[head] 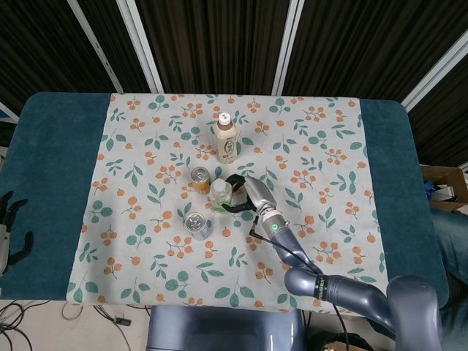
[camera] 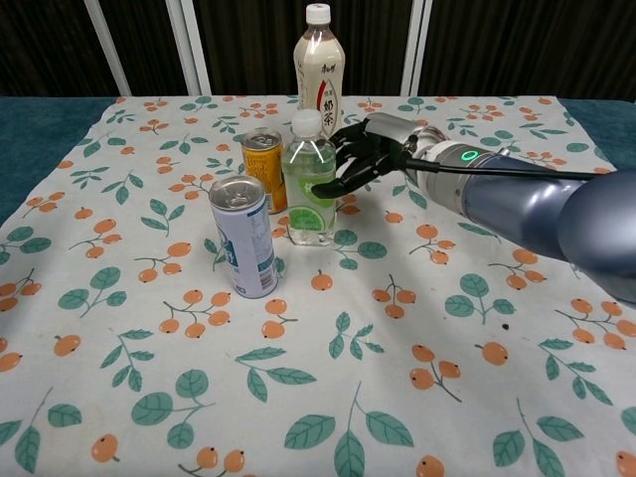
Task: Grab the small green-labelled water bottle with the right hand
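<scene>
The small green-labelled water bottle point(head: 220, 193) point(camera: 308, 189) stands mid-table on the floral cloth, leaning slightly to the left. My right hand point(head: 245, 191) point(camera: 373, 154) wraps it from the right: the thumb lies across the bottle's front and the other fingers curl behind it. My left hand point(head: 9, 227) hangs over the table's far left end, fingers apart, holding nothing. It does not show in the chest view.
An orange can point(head: 199, 178) point(camera: 263, 167) stands just left of the bottle. A blue-and-white can point(head: 195, 225) point(camera: 243, 237) is nearer the front. A tall milk-tea bottle point(head: 226, 137) point(camera: 318, 70) stands behind. The floral cloth point(camera: 397, 378) covers the table.
</scene>
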`<state>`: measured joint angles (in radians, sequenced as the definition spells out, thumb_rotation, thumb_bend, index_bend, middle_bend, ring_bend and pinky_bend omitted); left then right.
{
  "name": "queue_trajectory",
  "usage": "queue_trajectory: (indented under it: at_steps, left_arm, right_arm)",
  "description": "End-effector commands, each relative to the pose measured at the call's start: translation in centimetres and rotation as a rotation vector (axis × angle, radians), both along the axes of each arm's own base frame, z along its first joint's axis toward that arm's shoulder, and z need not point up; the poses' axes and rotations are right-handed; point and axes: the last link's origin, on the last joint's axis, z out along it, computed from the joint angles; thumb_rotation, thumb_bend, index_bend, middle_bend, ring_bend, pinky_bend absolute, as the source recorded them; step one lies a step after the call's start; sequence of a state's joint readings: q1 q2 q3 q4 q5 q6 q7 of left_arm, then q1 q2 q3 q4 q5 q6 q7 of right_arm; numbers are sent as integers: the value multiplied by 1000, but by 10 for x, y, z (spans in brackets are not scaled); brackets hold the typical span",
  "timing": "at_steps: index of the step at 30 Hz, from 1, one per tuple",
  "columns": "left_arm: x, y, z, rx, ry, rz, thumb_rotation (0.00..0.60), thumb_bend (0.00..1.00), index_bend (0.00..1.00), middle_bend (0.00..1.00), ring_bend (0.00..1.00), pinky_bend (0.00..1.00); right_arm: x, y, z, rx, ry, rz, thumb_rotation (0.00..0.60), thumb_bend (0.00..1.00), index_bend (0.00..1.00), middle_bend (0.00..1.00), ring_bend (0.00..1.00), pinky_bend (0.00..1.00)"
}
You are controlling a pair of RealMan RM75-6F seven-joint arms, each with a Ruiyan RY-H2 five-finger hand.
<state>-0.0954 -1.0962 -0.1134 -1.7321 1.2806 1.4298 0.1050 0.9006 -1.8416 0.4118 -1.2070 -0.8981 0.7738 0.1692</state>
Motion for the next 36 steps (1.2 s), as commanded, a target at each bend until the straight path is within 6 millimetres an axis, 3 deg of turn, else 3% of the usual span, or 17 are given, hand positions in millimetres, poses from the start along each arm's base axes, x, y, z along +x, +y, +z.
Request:
queue_trajectory:
  at_steps: [1,9,19,31,36]
  left_arm:
    - [0,0,0,0,0,0,600,476,145,0,34,0]
    - [-1,0,0,-3,4,5,600,476,145,0,34,0]
    - [-1,-1,0,-1,3,9,600,476,145,0,34,0]
    - [1,-2,-1,2,9,10,600,476,145,0,33,0]
    - [1,-3,-1,3,9,10,600,476,145,0,34,0]
  right_arm:
    - [1,0,0,6,-2,1,600,369,474,498,449,270]
    - [-5,2,23,-15,-66,-13,600,394,481,503,452,270]
    - [-41,-4,101,-151,-120,-40,600,395,481,504,448,271]
    - [-105,33,205,-249,-115,-67,600,394,481,502,445,271]
    - [-124,54,235,-237,-110,-77,600,393,482,498,445,271]
